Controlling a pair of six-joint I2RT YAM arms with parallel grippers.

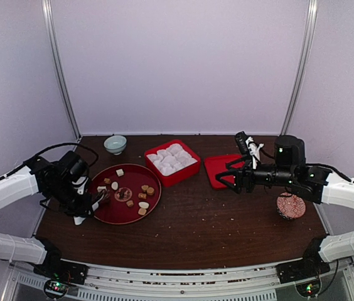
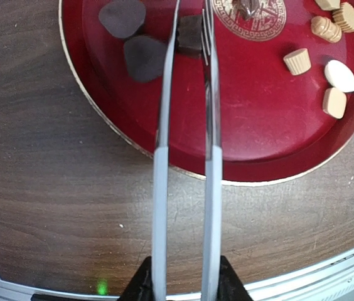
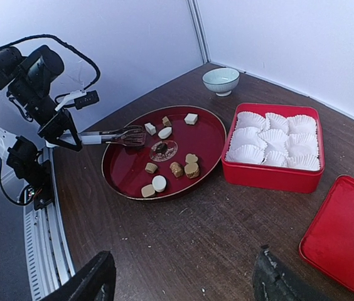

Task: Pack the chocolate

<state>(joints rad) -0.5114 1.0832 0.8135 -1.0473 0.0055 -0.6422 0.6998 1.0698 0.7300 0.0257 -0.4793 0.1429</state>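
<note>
My left gripper [image 2: 183, 285] [image 1: 84, 202] is shut on the handles of metal tongs [image 2: 159, 188]. The tongs reach over the rim of a round red plate [image 2: 258, 125] [image 1: 117, 213]. Their tips stand on either side of a dark square chocolate [image 2: 189, 34], close against it. Two more dark pieces [image 2: 142, 56] lie just to its left. Tan pieces [image 2: 297, 61] and a white one [image 2: 340, 75] lie on the plate's right side. My right gripper [image 3: 180, 282] [image 1: 233, 179] hangs open over bare table, right of the plate, with nothing in it.
A red box [image 1: 176, 178] [image 3: 271, 179] with several white paper cups stands behind the plate on its right. Its red lid [image 1: 218, 168] [image 3: 343, 232] lies beside it. A pale bowl [image 1: 115, 144] sits at the back left and a round patterned disc [image 1: 290, 205] at the right.
</note>
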